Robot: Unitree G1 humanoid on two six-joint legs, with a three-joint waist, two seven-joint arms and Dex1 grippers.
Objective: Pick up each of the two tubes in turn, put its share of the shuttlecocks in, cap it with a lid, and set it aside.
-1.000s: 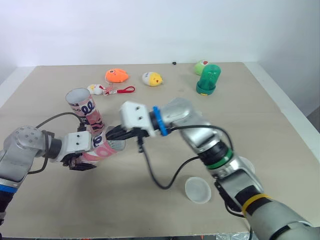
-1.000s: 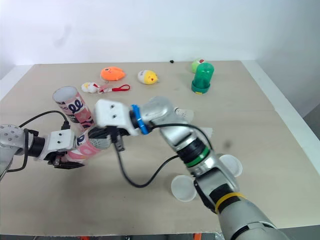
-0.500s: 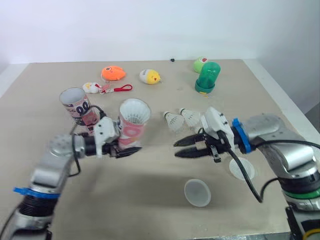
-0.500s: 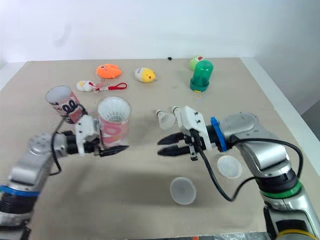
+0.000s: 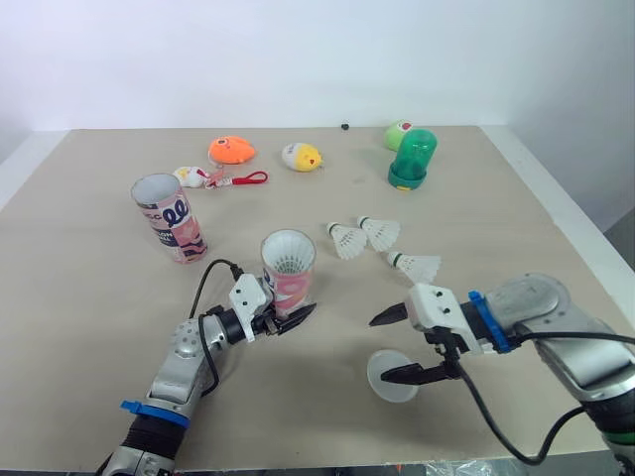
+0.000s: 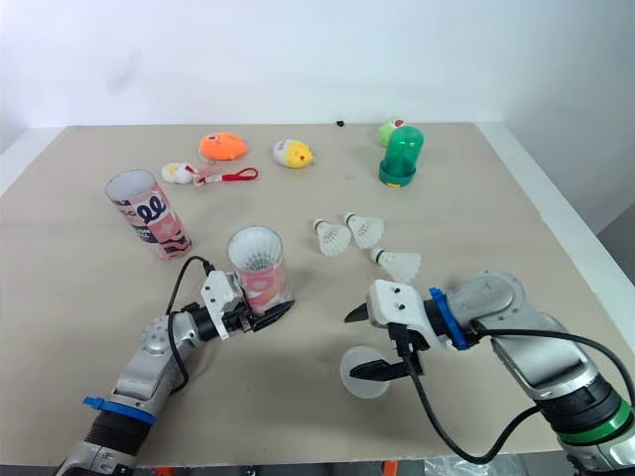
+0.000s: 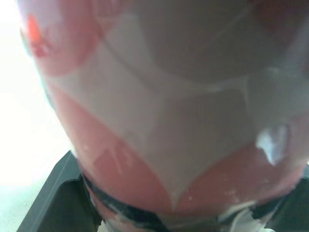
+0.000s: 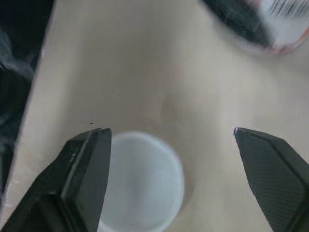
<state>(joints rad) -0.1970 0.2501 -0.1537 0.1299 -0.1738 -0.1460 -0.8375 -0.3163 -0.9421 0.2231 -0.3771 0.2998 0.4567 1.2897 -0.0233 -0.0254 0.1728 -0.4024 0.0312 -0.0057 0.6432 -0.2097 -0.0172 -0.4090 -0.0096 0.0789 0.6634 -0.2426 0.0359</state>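
So, left gripper (image 5: 284,315) is clamped on the base of the pink tube (image 5: 288,273), holding it upright, mouth up. Right gripper (image 8: 170,130) is spread wide. The lid (image 8: 140,181) lies flat on the table just beneath it, off-centre, tucked toward 1 finger, so the right arm's the nearer one. 3 shuttlecocks (image 5: 380,233) lie further out past it. Something white shows inside the tube, but I can't tell how many are in there.
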